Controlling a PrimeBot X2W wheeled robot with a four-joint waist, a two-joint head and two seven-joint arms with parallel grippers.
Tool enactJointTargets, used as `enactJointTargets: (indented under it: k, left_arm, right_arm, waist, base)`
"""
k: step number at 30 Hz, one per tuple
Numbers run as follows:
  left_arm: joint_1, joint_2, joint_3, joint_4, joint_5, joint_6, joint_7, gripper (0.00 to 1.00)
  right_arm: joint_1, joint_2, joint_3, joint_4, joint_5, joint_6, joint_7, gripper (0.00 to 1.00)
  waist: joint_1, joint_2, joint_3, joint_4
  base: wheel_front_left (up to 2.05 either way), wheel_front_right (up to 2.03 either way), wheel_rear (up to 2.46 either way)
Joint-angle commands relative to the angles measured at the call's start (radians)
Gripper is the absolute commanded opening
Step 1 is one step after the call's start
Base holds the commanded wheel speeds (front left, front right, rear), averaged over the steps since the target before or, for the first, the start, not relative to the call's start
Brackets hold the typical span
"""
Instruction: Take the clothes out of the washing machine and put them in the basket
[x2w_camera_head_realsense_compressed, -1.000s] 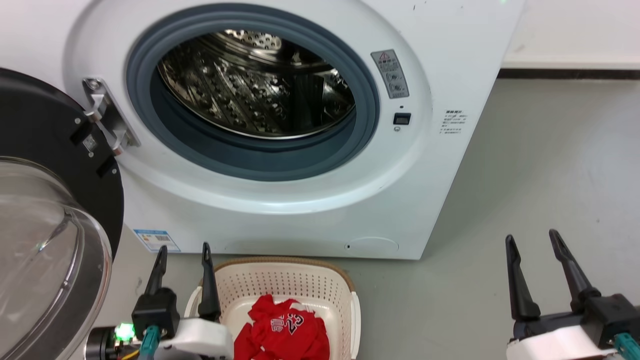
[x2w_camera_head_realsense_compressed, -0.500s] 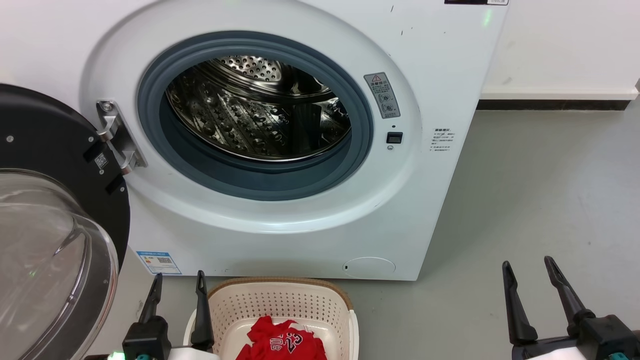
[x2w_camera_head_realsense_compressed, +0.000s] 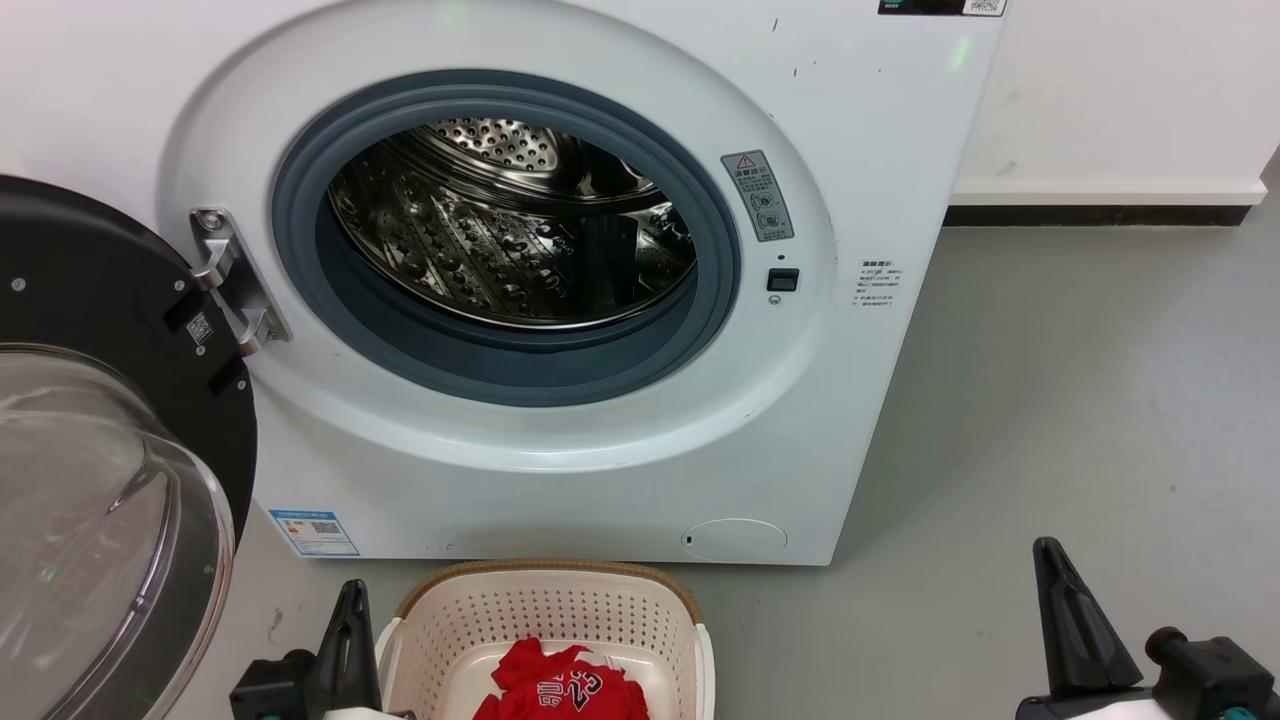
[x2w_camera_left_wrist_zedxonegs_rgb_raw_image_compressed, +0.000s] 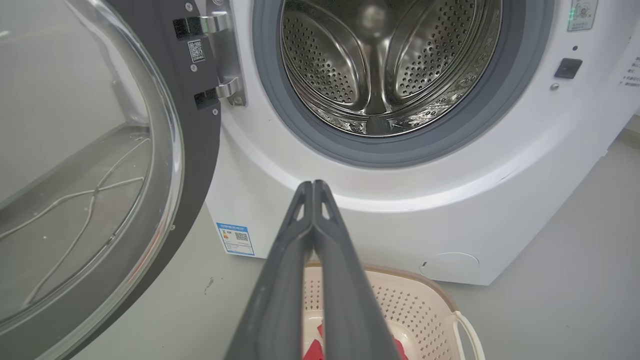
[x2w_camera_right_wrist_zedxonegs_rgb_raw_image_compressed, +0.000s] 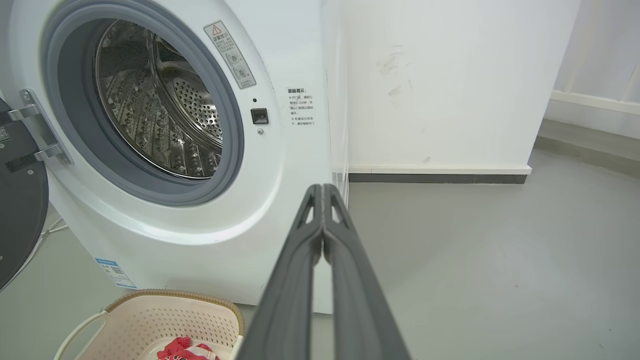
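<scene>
The white washing machine (x2w_camera_head_realsense_compressed: 870, 120) stands with its port open, and its steel drum (x2w_camera_head_realsense_compressed: 500, 230) shows bare metal with no fabric in sight. On the floor in front sits the cream basket (x2w_camera_head_realsense_compressed: 545, 575), holding red clothes (x2w_camera_head_realsense_compressed: 560, 685) with white lettering. My left gripper (x2w_camera_head_realsense_compressed: 350, 600) is shut and empty just left of the basket's rim. My right gripper (x2w_camera_head_realsense_compressed: 1052, 560) is shut and empty over bare floor, far to the basket's right. The left wrist view has the left gripper (x2w_camera_left_wrist_zedxonegs_rgb_raw_image_compressed: 312, 184) pointing at the washer's front above the basket (x2w_camera_left_wrist_zedxonegs_rgb_raw_image_compressed: 415, 305). The right gripper (x2w_camera_right_wrist_zedxonegs_rgb_raw_image_compressed: 322, 187) points at the washer's right corner.
The black-framed clear bubble door (x2w_camera_head_realsense_compressed: 100, 480) hangs swung open at the left, close to my left arm. Grey floor (x2w_camera_head_realsense_compressed: 1080, 400) stretches to the right of the washer up to a white wall with a dark baseboard (x2w_camera_head_realsense_compressed: 1100, 215).
Both grippers have gone from open to shut and sunk lower in the head view. The camera tilted up after the first frame. Clothes and basket have not moved.
</scene>
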Motion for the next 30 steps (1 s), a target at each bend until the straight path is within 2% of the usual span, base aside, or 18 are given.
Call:
enactJointTargets:
  k: [1, 15, 30]
  left_arm:
    - [-0.026, -0.001, 0.010, -0.009, -0.042, -0.007, 0.009, 0.00]
    - [-0.059, -0.005, 0.030, 0.001, -0.318, -0.046, 0.069, 0.00]
    - [-0.094, -0.008, 0.052, 0.016, -0.565, -0.080, 0.127, 0.00]
  right_arm:
    - [-0.011, -0.006, 0.001, -0.009, 0.049, 0.000, 0.007, 0.00]
    - [-0.064, -0.023, 0.005, 0.034, 0.347, 0.000, 0.058, 0.00]
    - [-0.107, -0.032, 0.003, 0.068, 0.610, 0.000, 0.108, 0.00]
  waist:
    - [0.0000, -0.0001, 0.000, 0.000]
    - [0.0000, -0.0001, 0.002, 0.000]
    - [0.0000, -0.0001, 0.003, 0.000]
  base:
    - [0.00, 0.00, 0.00]
    - [0.00, 0.00, 0.00]
    - [0.00, 0.00, 0.00]
